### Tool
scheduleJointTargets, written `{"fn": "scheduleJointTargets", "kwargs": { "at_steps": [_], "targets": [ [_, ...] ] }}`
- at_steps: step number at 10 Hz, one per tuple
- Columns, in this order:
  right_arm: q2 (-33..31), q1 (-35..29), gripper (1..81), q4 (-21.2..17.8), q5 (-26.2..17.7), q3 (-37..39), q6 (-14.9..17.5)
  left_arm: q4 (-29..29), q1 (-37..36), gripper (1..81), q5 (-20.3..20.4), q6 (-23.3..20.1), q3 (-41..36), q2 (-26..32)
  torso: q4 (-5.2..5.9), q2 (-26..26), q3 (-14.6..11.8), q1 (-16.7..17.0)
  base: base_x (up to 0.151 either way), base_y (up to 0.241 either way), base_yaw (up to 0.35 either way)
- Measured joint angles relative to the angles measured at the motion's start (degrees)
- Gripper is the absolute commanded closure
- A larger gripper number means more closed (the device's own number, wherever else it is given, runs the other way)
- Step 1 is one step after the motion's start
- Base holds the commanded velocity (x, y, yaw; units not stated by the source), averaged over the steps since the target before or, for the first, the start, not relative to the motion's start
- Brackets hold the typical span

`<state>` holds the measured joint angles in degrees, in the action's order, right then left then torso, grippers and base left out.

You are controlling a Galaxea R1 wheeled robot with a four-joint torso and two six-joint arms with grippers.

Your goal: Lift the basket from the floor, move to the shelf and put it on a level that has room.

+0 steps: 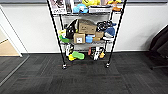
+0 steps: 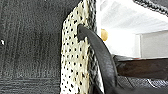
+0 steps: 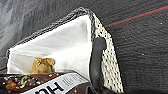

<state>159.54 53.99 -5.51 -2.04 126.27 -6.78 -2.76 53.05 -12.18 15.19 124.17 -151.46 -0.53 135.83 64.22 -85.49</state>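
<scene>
Woven cream basket (image 2: 75,57) fills the left wrist view, its dark handle (image 2: 100,55) running toward the camera; whether that gripper grips it I cannot tell. From the right wrist, the basket's other handle (image 3: 96,60) likewise runs to the camera, grip unclear. Inside its white lining (image 3: 65,47) lie a tan toy (image 3: 42,65) and a dark packet (image 3: 37,83), with dark carpet (image 3: 140,50) beyond. Ahead, against the wall, stands the shelf (image 1: 53,32), its tiers crowded with boxes (image 1: 86,27) and toys.
</scene>
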Motion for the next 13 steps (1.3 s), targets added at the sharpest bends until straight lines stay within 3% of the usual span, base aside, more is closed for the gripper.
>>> {"fn": "scheduleJointTargets", "kwargs": {
  "at_steps": [4,9,13],
  "targets": [
    [-1.2,0.3,81.1,0.0,0.2,-2.9,-0.9,-1.7,0.0,81.1,-0.3,0.3,-1.4,1.2,0.0,-1.7,0.0,1.0,0.0,0.0,0.0],
    [-6.3,1.6,81.1,-0.1,6.4,-8.2,-4.6,-1.7,-0.8,81.1,0.2,0.0,-2.4,-0.2,0.0,-11.5,0.0,7.2,0.0,0.0,0.0],
    [-8.2,2.0,81.1,-0.2,8.9,-10.3,-6.6,-1.7,-1.1,81.1,0.2,0.0,-4.9,0.5,0.0,-19.5,0.1,12.3,0.0,0.0,0.0]
  ]
}}
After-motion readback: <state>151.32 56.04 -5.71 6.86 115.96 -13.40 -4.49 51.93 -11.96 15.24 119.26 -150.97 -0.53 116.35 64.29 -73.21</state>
